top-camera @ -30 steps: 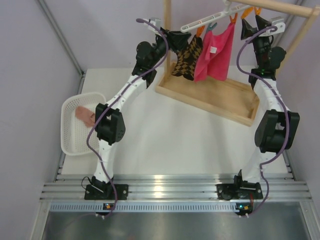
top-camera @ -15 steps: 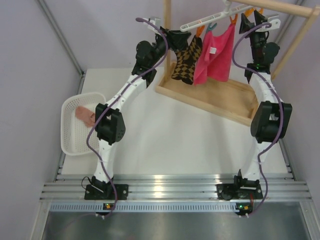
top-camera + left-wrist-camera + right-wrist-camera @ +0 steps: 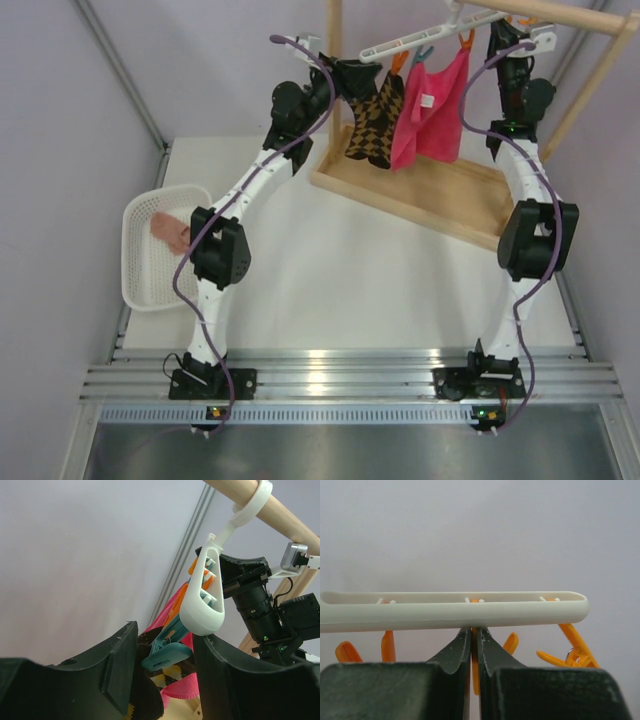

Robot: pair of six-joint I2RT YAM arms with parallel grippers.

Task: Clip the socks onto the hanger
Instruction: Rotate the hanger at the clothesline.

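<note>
Pinching an orange clip (image 3: 474, 670), right hand (image 3: 471, 631) sits under hanger (image 3: 450, 611)

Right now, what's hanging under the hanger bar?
A check sock and pink cloth hang below the hanger, with orange clips. The sock's top is hidden behind the left gripper.

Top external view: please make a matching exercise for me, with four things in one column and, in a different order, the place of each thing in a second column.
1. peach-pink sock
2. bright pink cloth
3. diamond-check sock
4. hanger

A. hooked over the wooden rail
B. lying in the white basket
C. hanging at the left gripper
D. hanging under orange clips

Pairs: 1-B, 2-D, 3-C, 4-A
</note>
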